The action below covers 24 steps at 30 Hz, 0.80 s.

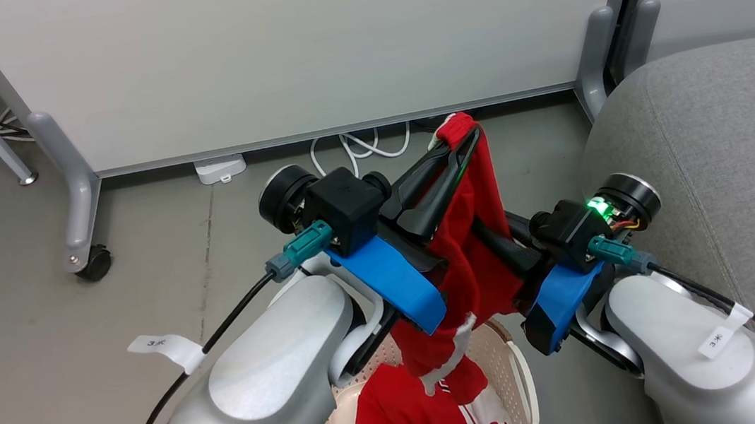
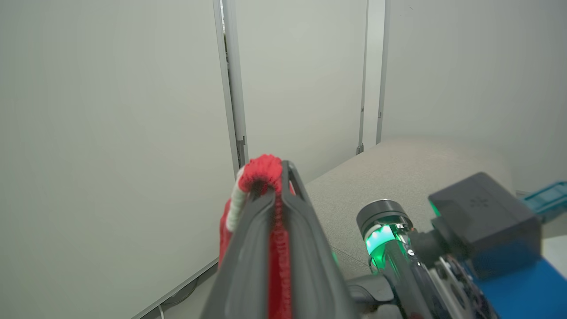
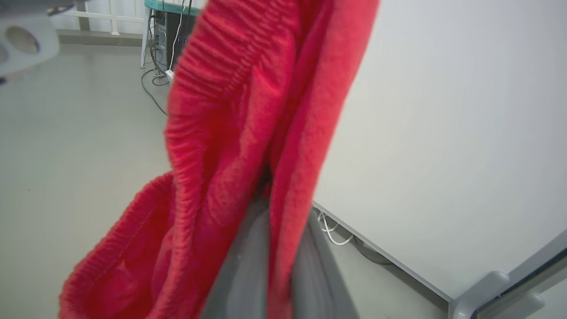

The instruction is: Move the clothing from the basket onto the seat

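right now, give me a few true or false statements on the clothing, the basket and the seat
1. The left gripper's fingers are shut on the lifted garment. True.
2. The basket is empty. False: a second garment, red with white stripes, lies in it.
3. The lifted garment already lies on the seat. False: it hangs from the fingers over the basket.
4. The seat stands on the robot's right. True.

Bright, even indoor light, faint shadows; head view sharp; wrist views soft, near clothing [image 3: 230, 133] blurred.
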{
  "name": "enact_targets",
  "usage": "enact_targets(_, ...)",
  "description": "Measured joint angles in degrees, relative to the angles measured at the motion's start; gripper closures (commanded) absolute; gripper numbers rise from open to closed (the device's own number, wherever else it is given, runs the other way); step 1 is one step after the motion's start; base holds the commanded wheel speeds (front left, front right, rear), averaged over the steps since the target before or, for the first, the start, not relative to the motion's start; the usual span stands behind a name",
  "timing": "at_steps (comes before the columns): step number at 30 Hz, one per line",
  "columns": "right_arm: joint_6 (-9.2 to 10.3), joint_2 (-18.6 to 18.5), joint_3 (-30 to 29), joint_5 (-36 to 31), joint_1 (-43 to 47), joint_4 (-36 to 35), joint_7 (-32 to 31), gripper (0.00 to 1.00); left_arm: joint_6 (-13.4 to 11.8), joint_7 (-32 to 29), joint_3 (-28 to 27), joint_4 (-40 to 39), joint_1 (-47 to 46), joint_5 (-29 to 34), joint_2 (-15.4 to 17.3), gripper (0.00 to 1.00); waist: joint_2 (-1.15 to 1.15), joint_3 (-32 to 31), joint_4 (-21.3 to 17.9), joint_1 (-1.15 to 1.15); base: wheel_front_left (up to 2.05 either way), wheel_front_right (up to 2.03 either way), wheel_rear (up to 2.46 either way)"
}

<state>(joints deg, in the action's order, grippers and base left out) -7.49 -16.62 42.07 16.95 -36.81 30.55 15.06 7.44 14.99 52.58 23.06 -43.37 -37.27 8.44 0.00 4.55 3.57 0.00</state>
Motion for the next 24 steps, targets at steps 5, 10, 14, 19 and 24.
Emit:
enact_targets(5,0.00,0.0,-0.2,0.5,0.0,0.0,0.0,1.00,0.0,0.0,0.0,0.0,-0.2,0.0,0.1,1.00,0.00,0.1,-0.1,0.00,0.00,0.00,0.00)
enact_targets(10,0.00,0.0,-0.7,0.7,0.0,-0.3,0.0,1.00,0.0,0.0,0.0,0.0,-0.2,0.1,0.2,1.00,0.00,0.2,-0.2,0.00,0.00,0.00,0.00)
enact_targets(14,0.00,0.0,-1.0,0.7,0.1,-0.3,0.0,1.00,0.0,0.0,0.0,0.0,-0.2,0.1,0.2,1.00,0.00,0.1,-0.2,0.00,0.00,0.00,0.00)
enact_targets(19,0.00,0.5,-3.2,1.1,0.6,-0.6,0.0,1.00,0.0,0.1,-0.4,0.8,-0.1,0.6,0.2,0.00,0.00,0.2,-0.2,0.00,0.00,0.00,0.00)
enact_targets(24,0.00,0.8,-6.1,0.8,1.3,-0.9,0.0,1.00,0.0,0.1,-0.2,1.6,1.2,1.5,0.5,0.00,0.00,0.8,-0.1,0.00,0.00,0.00,0.00)
